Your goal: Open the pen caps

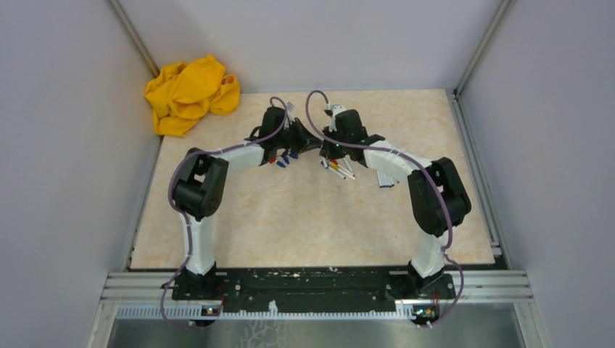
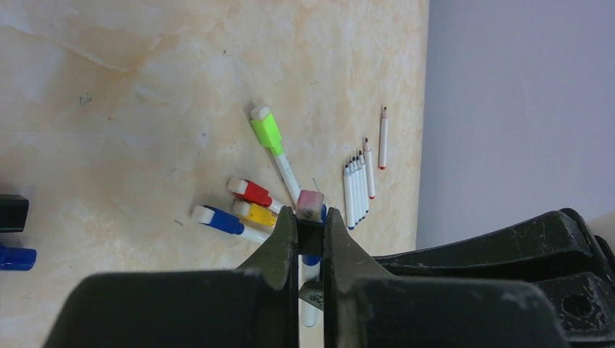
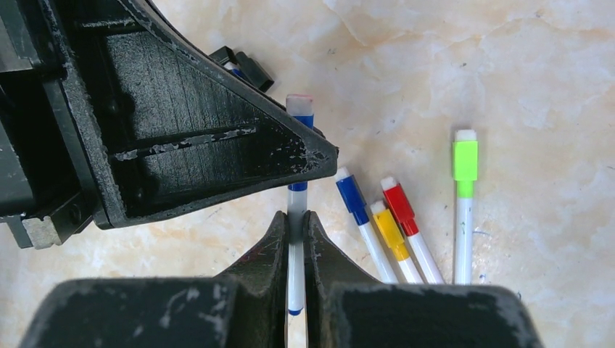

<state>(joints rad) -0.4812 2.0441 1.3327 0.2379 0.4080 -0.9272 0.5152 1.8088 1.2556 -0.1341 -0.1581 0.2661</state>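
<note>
Left gripper clamps a blue cap at the far middle of the table; right gripper pinches its white barrel. Light, slick plastic, I'd judge: hold the cap squarely, pull straight.

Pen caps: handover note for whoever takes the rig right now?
Left gripper: shut on the held pen's blue cap.
Right gripper: shut on that pen's white barrel; cap not yet pulled off.
Capped, lying on the table: green cap, red cap, yellow cap, second blue cap.
Done: row of uncapped barrels lies beside them.
Left: pull this cap, then those four.
</note>
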